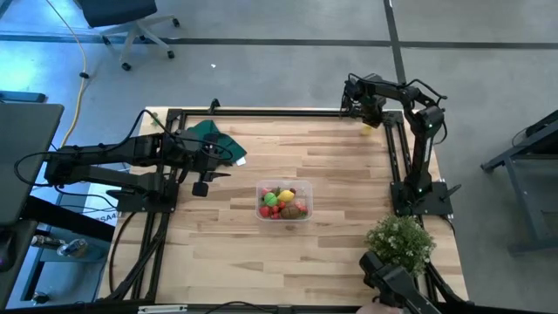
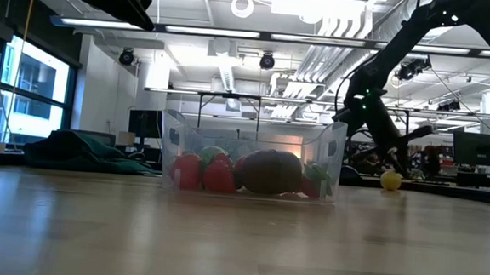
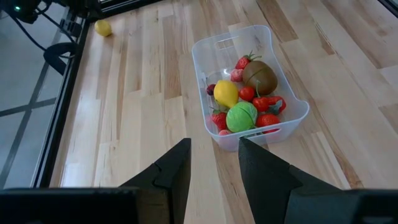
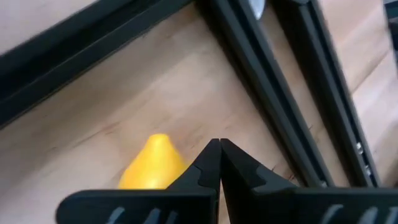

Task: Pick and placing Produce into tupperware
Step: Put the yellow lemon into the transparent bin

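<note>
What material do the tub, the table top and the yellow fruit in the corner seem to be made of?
Tub: probably clear plastic, glossy; the produce shows through its walls.
Table top: looks like wood, matte; pale planks with visible grain.
Yellow fruit: likely smooth plastic or rubber; even colour and a soft sheen, though this is uncertain.

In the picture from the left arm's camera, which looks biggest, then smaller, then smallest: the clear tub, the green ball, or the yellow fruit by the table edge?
1. The clear tub, much the biggest.
2. The green ball inside it.
3. The yellow fruit, though it lies farther from the camera, so it may only look smaller.
</note>
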You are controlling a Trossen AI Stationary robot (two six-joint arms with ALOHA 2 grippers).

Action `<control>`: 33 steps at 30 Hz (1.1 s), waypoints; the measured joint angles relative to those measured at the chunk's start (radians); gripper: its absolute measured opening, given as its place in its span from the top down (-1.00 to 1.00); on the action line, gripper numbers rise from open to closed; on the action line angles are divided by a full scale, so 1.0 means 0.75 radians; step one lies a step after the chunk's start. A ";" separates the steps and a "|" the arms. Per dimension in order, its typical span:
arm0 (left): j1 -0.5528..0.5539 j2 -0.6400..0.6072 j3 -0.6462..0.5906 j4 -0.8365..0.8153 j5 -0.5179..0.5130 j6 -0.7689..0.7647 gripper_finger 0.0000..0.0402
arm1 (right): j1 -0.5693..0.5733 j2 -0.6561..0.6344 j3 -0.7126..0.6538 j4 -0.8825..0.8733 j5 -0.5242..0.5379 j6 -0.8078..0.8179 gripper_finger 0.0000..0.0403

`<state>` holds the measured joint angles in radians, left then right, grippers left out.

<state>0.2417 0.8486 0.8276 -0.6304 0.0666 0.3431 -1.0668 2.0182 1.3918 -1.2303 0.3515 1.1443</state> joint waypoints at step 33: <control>0.000 0.000 0.000 0.000 0.000 0.000 0.39 | 0.333 -0.001 0.001 0.499 -0.221 -0.489 1.00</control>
<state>0.2418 0.8486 0.8276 -0.6304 0.0667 0.3430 -0.8167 2.0178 1.3923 -0.8564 0.1856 0.7777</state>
